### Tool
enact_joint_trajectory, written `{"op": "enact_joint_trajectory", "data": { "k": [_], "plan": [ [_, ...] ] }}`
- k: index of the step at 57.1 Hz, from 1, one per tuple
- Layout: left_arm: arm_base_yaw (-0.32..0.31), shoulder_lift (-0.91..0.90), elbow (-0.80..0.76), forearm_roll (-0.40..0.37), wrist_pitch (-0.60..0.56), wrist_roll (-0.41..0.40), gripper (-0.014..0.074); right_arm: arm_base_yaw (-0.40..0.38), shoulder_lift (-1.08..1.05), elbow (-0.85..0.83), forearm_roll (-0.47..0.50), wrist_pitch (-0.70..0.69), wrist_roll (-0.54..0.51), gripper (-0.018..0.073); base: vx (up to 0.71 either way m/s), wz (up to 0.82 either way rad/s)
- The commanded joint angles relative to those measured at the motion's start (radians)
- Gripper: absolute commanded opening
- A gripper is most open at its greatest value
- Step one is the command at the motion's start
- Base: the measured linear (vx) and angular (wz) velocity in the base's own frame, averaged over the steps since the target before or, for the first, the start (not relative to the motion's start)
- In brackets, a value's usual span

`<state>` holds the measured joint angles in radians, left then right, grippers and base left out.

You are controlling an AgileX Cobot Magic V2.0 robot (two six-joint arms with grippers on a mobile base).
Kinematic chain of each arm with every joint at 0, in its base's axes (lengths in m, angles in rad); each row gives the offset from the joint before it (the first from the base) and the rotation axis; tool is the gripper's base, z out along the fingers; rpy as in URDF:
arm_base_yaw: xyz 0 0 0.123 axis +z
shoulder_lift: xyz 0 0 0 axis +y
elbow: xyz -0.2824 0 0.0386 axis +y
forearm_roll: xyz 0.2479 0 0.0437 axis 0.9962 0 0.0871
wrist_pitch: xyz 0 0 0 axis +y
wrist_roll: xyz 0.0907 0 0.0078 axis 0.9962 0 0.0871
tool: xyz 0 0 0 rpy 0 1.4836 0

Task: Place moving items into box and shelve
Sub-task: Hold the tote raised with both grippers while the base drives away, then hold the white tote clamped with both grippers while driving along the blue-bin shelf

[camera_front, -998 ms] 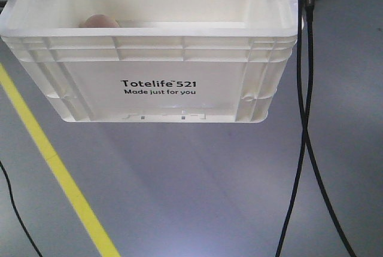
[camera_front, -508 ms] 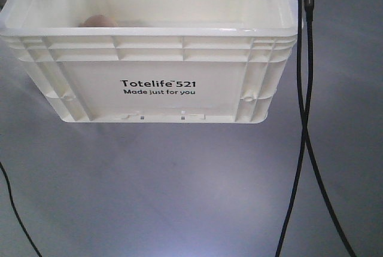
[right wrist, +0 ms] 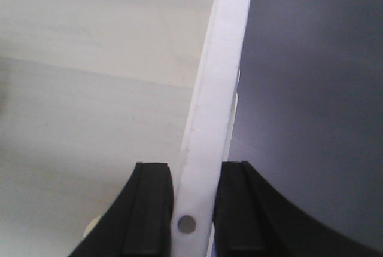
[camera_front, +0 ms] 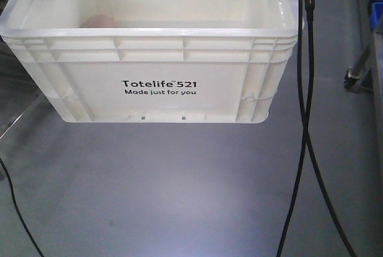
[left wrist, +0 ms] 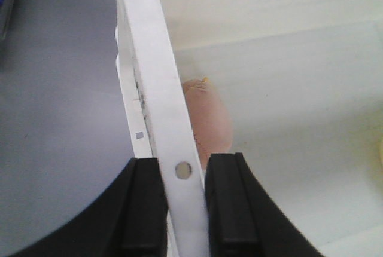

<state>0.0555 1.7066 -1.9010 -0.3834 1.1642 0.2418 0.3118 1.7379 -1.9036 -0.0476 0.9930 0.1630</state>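
The box (camera_front: 155, 83), a large white crate printed "Totelife 521", hangs above the grey floor, held by both side rims. My left gripper (left wrist: 182, 170) is shut on the box's left rim (left wrist: 149, 60). My right gripper (right wrist: 194, 179) is shut on the right rim (right wrist: 218, 77). In the front view only dark bits of the grippers show at the box's top corners. A pale pink soft toy (left wrist: 206, 119) lies inside against the left wall, and its top peeks over the front rim (camera_front: 100, 21). A yellow sliver (left wrist: 379, 152) shows at the left wrist view's right edge.
Black cables (camera_front: 305, 119) hang down right of the box. Blue bins (camera_front: 376, 6) and a metal frame leg (camera_front: 358, 72) stand at the far right. A dark, partly see-through surface (camera_front: 18, 95) lies at the left edge. Grey floor (camera_front: 179, 197) is below.
The scene behind the box has swung: the yellow floor line is gone, and blue bins and a frame leg have come in at the right. The box stays gripped in the same place in view.
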Motion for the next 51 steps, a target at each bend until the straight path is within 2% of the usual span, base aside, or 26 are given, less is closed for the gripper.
{"op": "enact_joint_trajectory", "data": {
  "k": [1,19,51],
  "plan": [
    [0.006,-0.069,-0.046,-0.03,-0.116,0.02,0.0002,-0.01,-0.071,-0.042,-0.052,-0.132,-0.021,-0.0003,0.47,-0.61],
    [0.006,-0.069,-0.046,-0.029,-0.118,0.02,0.0002,-0.01,-0.071,-0.042,-0.049,-0.131,-0.021,-0.0003,0.49,-0.44],
    [0.006,-0.069,-0.046,-0.03,-0.118,0.02,0.0002,-0.01,-0.071,-0.042,-0.049,-0.129,-0.021,-0.0003,0.54,-0.17]
  ]
}}
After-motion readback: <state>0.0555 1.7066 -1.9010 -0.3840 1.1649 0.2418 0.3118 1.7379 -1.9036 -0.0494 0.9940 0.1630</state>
